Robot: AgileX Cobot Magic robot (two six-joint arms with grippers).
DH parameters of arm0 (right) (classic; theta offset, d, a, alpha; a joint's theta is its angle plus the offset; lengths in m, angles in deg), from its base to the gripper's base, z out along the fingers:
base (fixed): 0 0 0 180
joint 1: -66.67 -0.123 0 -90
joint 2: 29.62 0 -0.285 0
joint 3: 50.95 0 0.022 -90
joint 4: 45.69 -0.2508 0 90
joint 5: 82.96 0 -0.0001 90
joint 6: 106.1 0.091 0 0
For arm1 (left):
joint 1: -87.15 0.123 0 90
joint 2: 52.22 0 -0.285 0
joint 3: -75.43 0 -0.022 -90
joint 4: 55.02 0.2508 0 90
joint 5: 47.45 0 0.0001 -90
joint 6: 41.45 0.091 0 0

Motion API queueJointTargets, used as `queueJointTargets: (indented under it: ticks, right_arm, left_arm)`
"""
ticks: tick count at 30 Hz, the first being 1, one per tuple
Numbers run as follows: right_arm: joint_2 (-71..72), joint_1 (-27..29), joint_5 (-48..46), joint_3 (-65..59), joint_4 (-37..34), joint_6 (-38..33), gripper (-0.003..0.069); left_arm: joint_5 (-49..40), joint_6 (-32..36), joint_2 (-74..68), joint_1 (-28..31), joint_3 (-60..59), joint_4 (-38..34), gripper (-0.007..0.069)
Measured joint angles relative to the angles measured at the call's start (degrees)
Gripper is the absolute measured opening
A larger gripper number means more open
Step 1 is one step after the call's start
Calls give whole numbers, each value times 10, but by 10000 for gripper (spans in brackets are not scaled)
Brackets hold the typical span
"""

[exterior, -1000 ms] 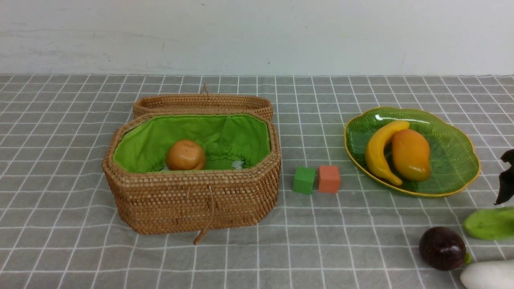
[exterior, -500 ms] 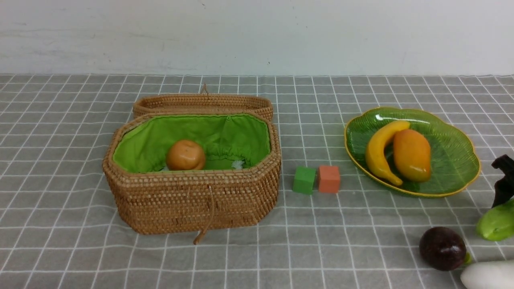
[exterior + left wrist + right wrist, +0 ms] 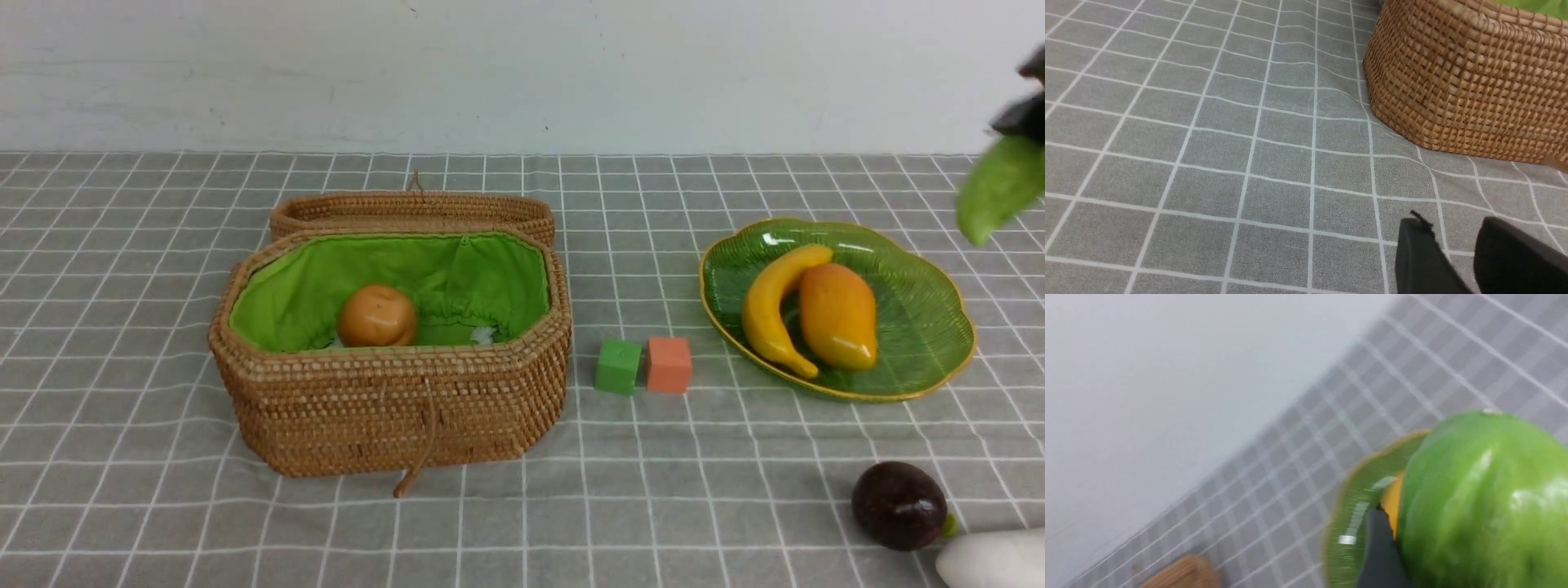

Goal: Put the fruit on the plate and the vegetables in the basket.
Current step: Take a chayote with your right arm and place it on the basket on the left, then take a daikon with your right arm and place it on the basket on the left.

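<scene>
While cucumber (image 3: 998, 189) hangs aloft | right end effector (image 3: 1022, 118): grasping it | left end effector (image 3: 1453, 232): parted — empty

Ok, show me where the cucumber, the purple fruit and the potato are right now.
cucumber (image 3: 1000, 189), front view, middle of its green body.
purple fruit (image 3: 900, 505), front view, centre of its round dark side.
potato (image 3: 377, 315), front view, middle of its visible brown face.
</scene>
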Motion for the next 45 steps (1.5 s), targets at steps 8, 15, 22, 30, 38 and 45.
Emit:
queueJointTargets:
  ticks: [8, 15, 22, 30, 38, 45]
  right_arm:
    - [-117, -234, 36, 147, -56, -245, 428]
    - [-285, -312, -18, 295, -61, -293, 428]
    - [-357, -314, -62, 333, -70, -296, 428]
    - [-380, -314, -129, 336, -74, -296, 428]
    - [-348, -314, -177, 337, -47, -296, 640]
    - [-257, -304, -286, 337, 55, -233, 660]
  left_arm:
    - [0, 0, 0, 0, 0, 0, 213]
    - [0, 0, 0, 0, 0, 0, 218]
    - [0, 0, 0, 0, 0, 0, 226]
    - [0, 0, 0, 0, 0, 0, 229]
    - [0, 0, 0, 0, 0, 0, 237]
    - [0, 0, 0, 0, 0, 0, 237]
